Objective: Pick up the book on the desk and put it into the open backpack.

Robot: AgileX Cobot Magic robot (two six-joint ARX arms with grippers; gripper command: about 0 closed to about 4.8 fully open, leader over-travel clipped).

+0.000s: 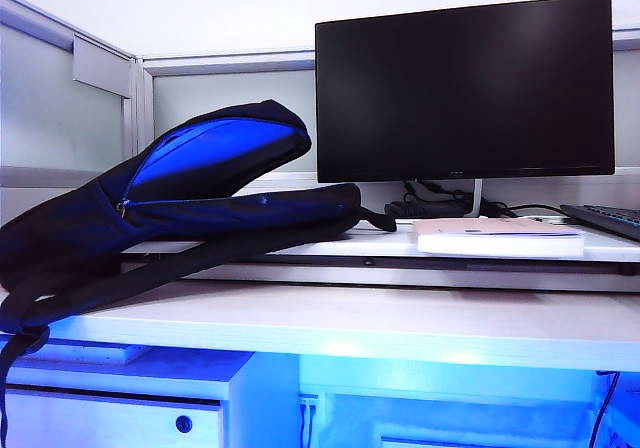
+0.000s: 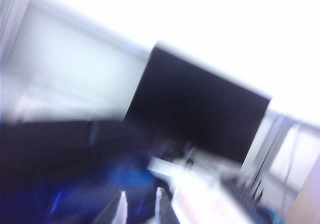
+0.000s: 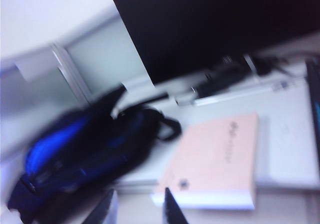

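Book [image 1: 498, 236] lies flat on the raised shelf of the desk [image 1: 400, 323], right of the backpack [image 1: 170, 203] and in front of the monitor [image 1: 465, 86]. Keyboard [image 1: 610, 218] sits just beyond it on the right. In the right wrist view the book [image 3: 215, 159] shows a pale pink cover with a small printed label and white page edges along the near side. Backpack mouth gapes toward the book, blue lining showing; the pack slumps half off the shelf's left end, straps dangling.

Handling, my read: thick softcover, fairly heavy, stiff. Pinched at one corner it will likely tilt and fan open. Cover looks smooth, so possibly slippery against the fingers. I'd take it along the near long edge, which seems to sit at or just past the shelf lip, giving one finger room underneath. The backpack is soft; its opening may sag when the book pushes in.

Left gripper [image 2: 139, 210]: only the two fingertips show at the frame edge, heavily blurred, a narrow gap between them, nothing in it. It hangs over the dark backpack fabric, not touching that I can see.

Right gripper [image 3: 137, 209]: fingertips parted somewhat, empty, near the book's near corner and the backpack, short of both. No contact with the book yet.

Neither arm appears in the exterior view.
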